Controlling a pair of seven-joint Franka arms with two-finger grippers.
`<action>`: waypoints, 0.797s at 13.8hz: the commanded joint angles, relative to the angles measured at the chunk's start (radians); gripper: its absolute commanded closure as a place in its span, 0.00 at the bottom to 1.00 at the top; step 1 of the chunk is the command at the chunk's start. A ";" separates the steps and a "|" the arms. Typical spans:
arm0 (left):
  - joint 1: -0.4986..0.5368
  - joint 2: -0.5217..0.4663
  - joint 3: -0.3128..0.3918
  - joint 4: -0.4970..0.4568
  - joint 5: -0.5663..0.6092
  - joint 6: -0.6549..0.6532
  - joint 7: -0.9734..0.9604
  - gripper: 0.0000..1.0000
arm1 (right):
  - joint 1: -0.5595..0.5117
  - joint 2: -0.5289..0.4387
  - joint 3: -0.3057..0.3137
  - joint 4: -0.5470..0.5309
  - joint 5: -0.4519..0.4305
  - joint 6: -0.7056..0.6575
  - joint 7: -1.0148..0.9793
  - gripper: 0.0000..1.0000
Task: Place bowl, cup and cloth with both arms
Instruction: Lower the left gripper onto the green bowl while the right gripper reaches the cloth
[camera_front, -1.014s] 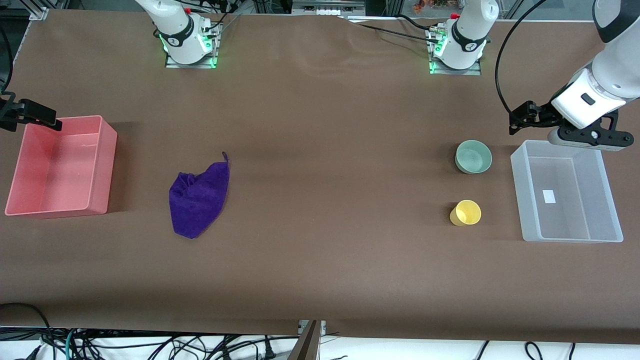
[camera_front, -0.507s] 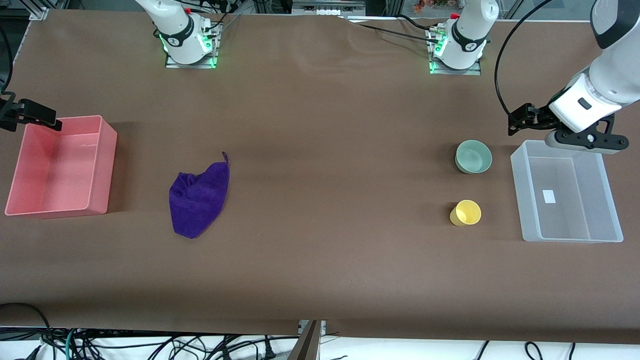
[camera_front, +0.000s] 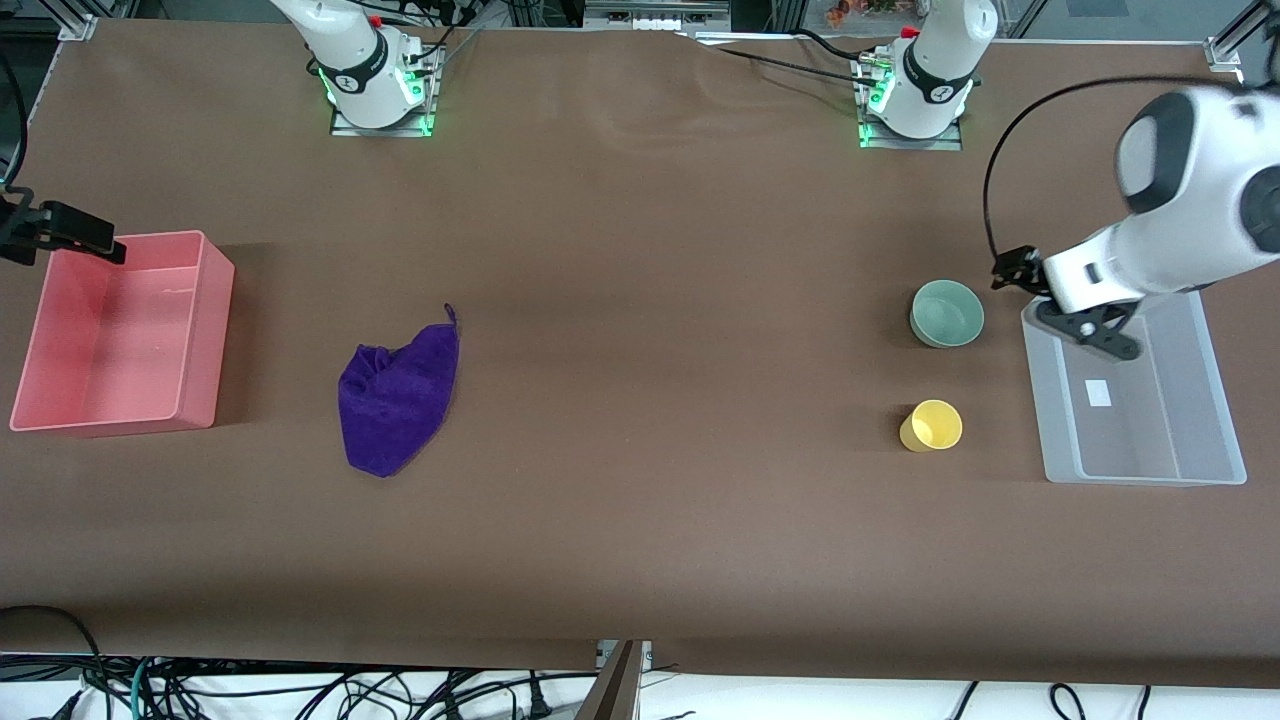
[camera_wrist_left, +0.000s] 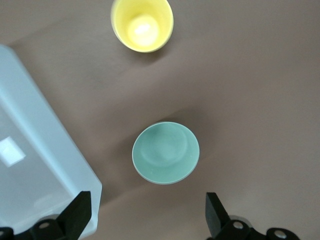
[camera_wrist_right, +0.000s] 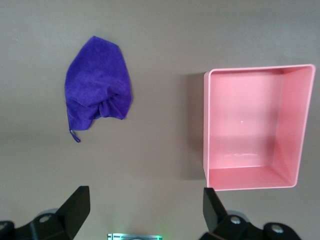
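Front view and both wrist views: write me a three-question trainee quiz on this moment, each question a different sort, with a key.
1. True or false: the cloth lies inside the pink bin.
2. Multiple choice: which lies nearer the front camera? A) the bowl B) the cup
3. Fill in: the left gripper, fingers apart, hangs over the table beside the clear bin, with the ____ between its fingers in the left wrist view.

Key: 1 false, it lies on the table between the pink bin and the bowl. 2 B. 3 bowl.
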 joint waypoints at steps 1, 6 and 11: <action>-0.002 0.026 -0.001 -0.093 -0.009 0.104 0.135 0.00 | -0.002 0.079 -0.002 -0.005 0.003 0.066 0.011 0.00; -0.010 0.170 -0.001 -0.160 -0.009 0.326 0.357 0.00 | 0.009 0.122 0.004 -0.377 0.029 0.576 0.028 0.00; -0.027 0.250 0.000 -0.161 0.104 0.435 0.384 0.20 | 0.064 0.224 0.004 -0.560 0.036 0.968 0.101 0.00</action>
